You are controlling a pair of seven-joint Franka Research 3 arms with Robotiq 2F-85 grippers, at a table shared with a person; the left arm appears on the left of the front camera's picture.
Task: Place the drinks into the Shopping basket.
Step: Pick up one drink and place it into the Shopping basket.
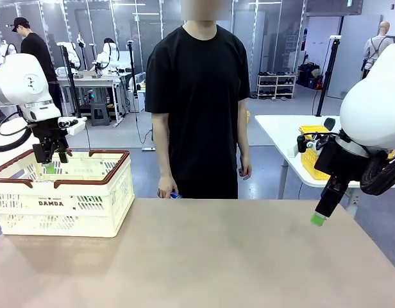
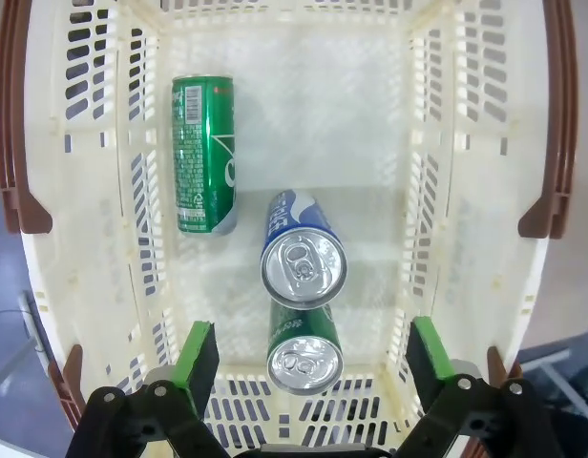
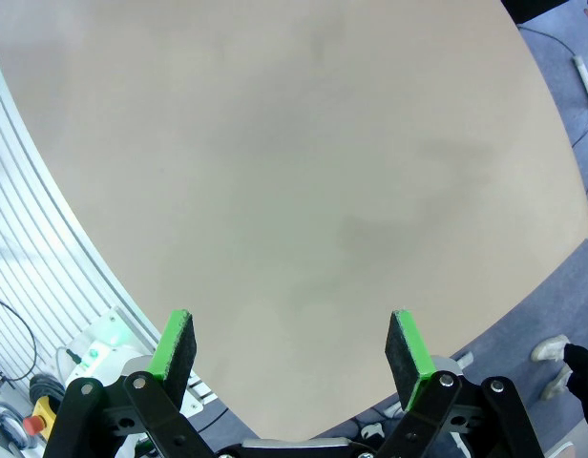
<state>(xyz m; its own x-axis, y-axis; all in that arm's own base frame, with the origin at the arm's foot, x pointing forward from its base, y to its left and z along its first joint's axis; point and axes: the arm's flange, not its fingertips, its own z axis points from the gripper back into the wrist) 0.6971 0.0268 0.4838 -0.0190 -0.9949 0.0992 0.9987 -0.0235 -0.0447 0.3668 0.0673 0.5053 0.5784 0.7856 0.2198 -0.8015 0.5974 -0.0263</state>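
Three drinks lay inside the Shopping basket [image 2: 103,286], seen from the left wrist: green can [image 2: 205,155] on its side along one slotted wall, blue can [image 2: 301,253] propped near the floor's middle with its pull-tab top facing up, second green can [image 2: 304,355] just below it, touching or nearly so. Stood at the table's left edge, that basket [image 1: 69,199], near the robot's side. Hung just above its brown rim, left gripper [image 1: 51,160], jaws spread wide, nothing between the green pads [image 2: 200,355]. Hovered over the table's right edge, right gripper [image 1: 319,217], likewise spread and empty, pads [image 3: 175,343] framing only bare tabletop [image 3: 294,191].

Stood at the far edge, a person, with a small blue object at one hand [image 1: 167,190]; too small to say for sure whether another can.

Likely light and rigid, these slim cans, yet smooth and prone to rolling when lying down; thin walls probably dent under a hard squeeze. Best taken across the round body at mid-height, pads on opposite sides, with moderate force. Judged mostly done, bar whatever that hand may offer.
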